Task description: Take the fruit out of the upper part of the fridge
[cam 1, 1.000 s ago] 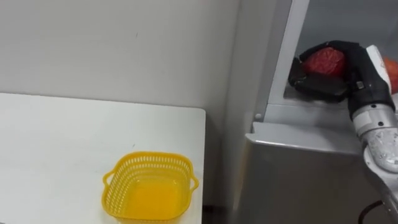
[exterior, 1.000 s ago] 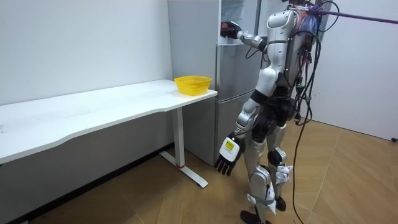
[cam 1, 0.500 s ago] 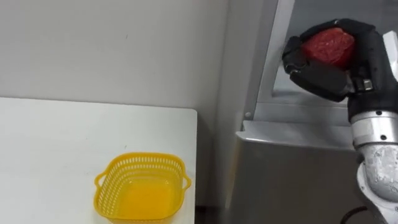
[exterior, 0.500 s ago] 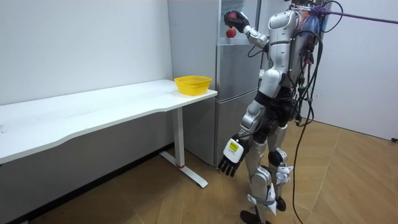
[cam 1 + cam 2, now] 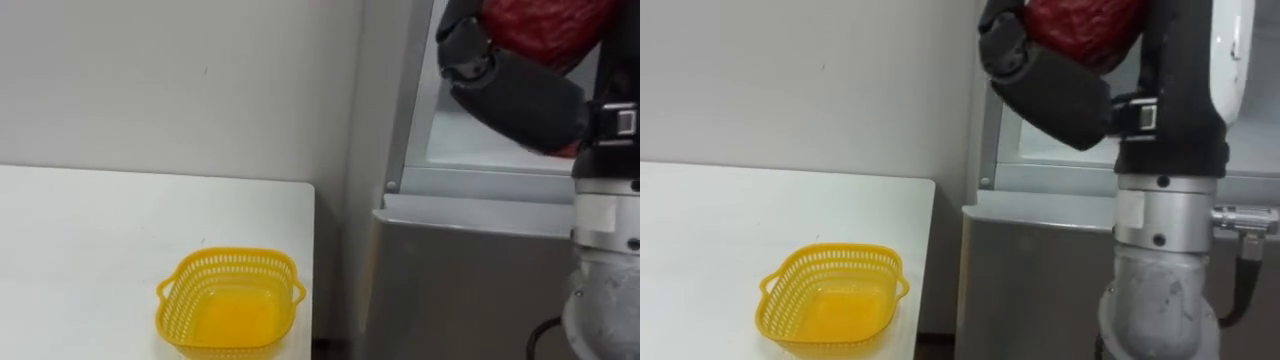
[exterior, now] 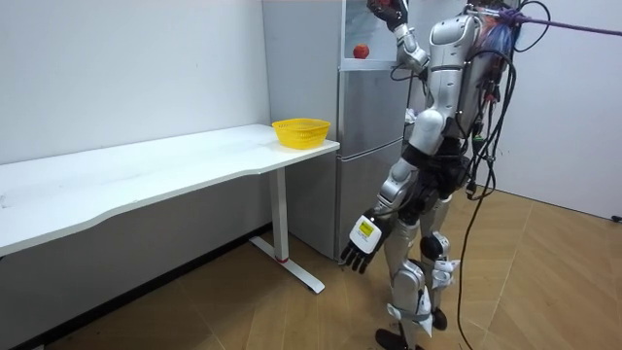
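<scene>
Robot stands upright before the fridge [image 6: 369,146], with the white table [image 5: 90,240] off to its left.

- The right hand [image 5: 520,85] is raised high, at 1 o'clock in the eye views and close under the camera. Its fingers are curled right round a red fruit [image 5: 545,25], with the thumb beneath and the fruit seated against the palm. Kind of fruit unclear, possibly an apple; its top runs off the frame edge.
- The task's thing is therefore in that hand, out in front of the open upper compartment [image 5: 480,130] and, by the room view, above its shelf level.
- A wrap-round hold suits a round thing that would likely roll out of a pinch.
- A small red thing [image 6: 361,51] sits on the compartment shelf, at 7 o'clock from the raised hand.
- The left hand [image 6: 358,248] hangs by the thigh with fingers slack, holding nothing. Idle.
- The yellow basket [image 5: 180,300] is empty and stands on the table's corner nearest the fridge, at 7 o'clock from the fruit.
- It is probably put there as the drop-off, within one arm's swing of the door.

Judgement: the pick is done and this is the carry. The next move calls for a sweep down towards 7 o'clock, over the table edge. The fruit is held high, so a slip would mean a long fall.
</scene>
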Tool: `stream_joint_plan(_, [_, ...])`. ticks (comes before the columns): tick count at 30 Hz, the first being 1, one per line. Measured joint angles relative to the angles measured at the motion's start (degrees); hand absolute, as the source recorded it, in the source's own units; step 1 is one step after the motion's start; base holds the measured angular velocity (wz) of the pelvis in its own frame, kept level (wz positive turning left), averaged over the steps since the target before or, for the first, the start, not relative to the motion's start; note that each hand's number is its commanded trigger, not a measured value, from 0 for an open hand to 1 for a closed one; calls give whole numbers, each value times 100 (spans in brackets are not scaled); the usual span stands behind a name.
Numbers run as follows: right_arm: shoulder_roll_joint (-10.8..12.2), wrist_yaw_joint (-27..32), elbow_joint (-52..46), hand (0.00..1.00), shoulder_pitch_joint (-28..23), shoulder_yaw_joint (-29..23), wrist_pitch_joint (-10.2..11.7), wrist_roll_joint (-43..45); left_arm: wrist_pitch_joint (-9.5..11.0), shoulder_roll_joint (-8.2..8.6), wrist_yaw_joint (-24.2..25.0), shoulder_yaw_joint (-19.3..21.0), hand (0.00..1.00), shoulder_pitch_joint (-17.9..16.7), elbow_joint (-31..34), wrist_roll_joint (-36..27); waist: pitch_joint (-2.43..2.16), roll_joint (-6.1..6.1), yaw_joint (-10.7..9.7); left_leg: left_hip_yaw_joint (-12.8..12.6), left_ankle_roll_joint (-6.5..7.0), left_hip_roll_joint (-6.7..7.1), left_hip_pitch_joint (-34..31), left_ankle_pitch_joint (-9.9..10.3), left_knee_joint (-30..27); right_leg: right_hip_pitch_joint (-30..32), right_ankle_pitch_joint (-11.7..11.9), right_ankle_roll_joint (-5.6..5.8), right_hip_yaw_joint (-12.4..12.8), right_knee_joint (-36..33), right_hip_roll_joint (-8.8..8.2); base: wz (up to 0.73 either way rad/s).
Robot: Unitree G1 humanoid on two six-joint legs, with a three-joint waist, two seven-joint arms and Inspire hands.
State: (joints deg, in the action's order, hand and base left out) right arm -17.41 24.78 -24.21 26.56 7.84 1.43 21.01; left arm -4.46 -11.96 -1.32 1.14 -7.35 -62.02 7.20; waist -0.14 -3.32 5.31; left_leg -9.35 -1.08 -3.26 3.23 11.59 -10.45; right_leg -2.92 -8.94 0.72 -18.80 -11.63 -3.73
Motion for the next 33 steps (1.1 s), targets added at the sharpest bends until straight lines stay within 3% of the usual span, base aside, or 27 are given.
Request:
stream_joint_plan(8, [13,-232,-77,100,-5,446,124,261,128,-9,94,-34,0,15,-73,39,-23,-40,124,16,-4,2,46,-5,8,-26,0,0,-24,6,7,0])
stream_joint_plan(15, [-17,-777,-89,100,35,706,225,617,294,-135,86,-32,0,81,-273,139,11,-215,242,136,-12,7,-22,-11,67,-2,-1,2,-150,8,-1,6])
stream_joint_plan(18, [-54,-975,-147,100,104,716,224,919,299,-168,84,-16,0,87,-284,156,-10,-321,329,199,-16,6,-68,-17,65,3,-1,1,-195,10,7,15])
stream_joint_plan(22, [-108,-1155,-149,100,201,853,216,1343,296,-181,96,-25,0,65,-323,347,-25,-348,472,206,-14,10,-69,-18,61,1,-1,1,-213,10,2,2])
stream_joint_plan(28, [-114,-1552,-40,100,246,1194,246,1550,288,-200,208,-22,0,36,-320,752,5,-398,621,255,-13,8,-94,-19,38,-3,-2,3,-274,12,-5,3])
stream_joint_plan(33, [-108,-1569,649,100,566,1370,231,1940,209,-222,236,-34,0,148,-320,989,73,-516,680,373,-25,12,-176,-45,52,8,-3,4,-415,13,-8,12])
